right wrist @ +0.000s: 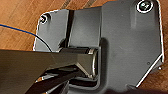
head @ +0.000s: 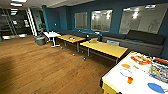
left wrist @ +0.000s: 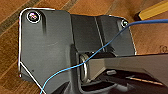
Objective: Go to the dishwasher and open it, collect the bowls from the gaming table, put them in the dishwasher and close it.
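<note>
Bowls cannot be told apart among the items on the white game desk (head: 117,82) at four o'clock; presumably light, rigid, best gripped by the rim. Tool states: cannot tell.

A wooden floor (head: 37,65) fills the lower left of the head view. Two yellow tables (head: 103,48) stand in the middle, in front of a dark sofa (head: 140,40) along a blue wall (head: 62,17) with three glass panels (head: 101,20). A small white table (head: 51,35) stands at upper left, beside a dark round seat (head: 40,40).
</note>
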You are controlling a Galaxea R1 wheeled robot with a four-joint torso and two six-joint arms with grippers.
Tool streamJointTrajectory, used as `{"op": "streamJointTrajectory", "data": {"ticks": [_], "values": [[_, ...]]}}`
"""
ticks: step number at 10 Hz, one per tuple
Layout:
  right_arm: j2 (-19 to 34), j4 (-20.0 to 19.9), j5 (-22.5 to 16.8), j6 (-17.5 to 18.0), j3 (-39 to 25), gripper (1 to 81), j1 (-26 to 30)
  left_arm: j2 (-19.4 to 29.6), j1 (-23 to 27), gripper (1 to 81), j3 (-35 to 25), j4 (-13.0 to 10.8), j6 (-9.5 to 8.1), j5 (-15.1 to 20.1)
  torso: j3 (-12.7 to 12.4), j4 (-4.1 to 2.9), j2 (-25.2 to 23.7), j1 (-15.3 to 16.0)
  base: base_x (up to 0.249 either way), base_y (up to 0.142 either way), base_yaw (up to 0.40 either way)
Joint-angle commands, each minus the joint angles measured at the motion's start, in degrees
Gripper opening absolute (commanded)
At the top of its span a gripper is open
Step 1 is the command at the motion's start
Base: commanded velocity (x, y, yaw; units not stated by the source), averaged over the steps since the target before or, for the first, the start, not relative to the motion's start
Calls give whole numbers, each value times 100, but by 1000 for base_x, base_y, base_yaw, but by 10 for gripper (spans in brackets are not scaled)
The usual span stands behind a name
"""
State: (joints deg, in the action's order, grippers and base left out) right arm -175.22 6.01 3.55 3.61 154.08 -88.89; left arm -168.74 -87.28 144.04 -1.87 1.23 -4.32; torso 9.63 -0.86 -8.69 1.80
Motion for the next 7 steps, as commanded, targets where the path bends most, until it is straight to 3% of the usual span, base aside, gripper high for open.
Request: {"op": "streamJointTrajectory", "data": {"ticks": [1,7], "values": [[-34,23,-293,-27,-54,811,218,7,207,811,-60,-51,-26,335,0,0,0,0,0,0,-232],[-34,23,-293,-27,-54,811,236,16,207,811,-60,-51,-26,335,0,0,0,0,0,0,-250]]}}
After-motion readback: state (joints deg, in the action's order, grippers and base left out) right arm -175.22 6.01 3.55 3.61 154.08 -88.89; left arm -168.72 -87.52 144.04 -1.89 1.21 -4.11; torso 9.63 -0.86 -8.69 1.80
